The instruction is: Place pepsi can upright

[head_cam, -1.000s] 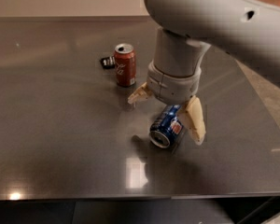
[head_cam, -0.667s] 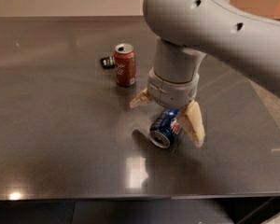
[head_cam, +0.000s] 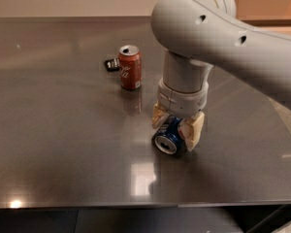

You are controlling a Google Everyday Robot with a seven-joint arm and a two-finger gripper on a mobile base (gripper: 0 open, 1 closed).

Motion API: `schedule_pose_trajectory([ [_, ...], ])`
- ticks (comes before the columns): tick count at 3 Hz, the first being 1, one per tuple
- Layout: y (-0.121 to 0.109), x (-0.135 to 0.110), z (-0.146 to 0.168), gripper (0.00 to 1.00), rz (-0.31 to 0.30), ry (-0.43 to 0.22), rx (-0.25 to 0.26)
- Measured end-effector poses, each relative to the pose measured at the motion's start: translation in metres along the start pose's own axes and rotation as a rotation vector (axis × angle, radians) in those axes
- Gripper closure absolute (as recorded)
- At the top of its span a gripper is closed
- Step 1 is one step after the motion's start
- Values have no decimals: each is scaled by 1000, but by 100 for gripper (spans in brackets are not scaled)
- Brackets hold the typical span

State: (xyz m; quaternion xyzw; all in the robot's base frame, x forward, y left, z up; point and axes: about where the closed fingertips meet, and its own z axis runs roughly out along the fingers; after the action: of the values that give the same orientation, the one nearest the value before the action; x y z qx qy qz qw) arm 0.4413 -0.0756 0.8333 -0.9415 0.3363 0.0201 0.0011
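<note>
The pepsi can (head_cam: 167, 141), dark blue with a silver end facing me, lies on its side on the dark table (head_cam: 63, 144), right of centre. My gripper (head_cam: 174, 132) points straight down over it. Its cream fingers (head_cam: 192, 130) are on either side of the can, still closing and not yet shut on it. The can's logo and far end are hidden by the fingers and wrist. The can still rests on the table top.
A red cola can (head_cam: 130, 68) stands upright behind and to the left of my gripper. A small dark object (head_cam: 111, 64) lies just left of it. The table's front edge (head_cam: 136, 204) runs well below the pepsi can.
The fingers were spread wide around the pepsi can; they are closing in on its sides. The wrist has shifted slightly and the can has stayed lying down.
</note>
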Motion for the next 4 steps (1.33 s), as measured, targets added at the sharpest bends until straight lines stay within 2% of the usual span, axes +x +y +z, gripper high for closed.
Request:
schedule_pose_trajectory([
  [1,0,-4,-15,59,4,-21,17],
  [2,-2,-10,-42,82,41,-85,58],
  [3,-8,-13,-72,100,122,-194,102],
  [4,-15,-8,-92,100,231,-363,169],
])
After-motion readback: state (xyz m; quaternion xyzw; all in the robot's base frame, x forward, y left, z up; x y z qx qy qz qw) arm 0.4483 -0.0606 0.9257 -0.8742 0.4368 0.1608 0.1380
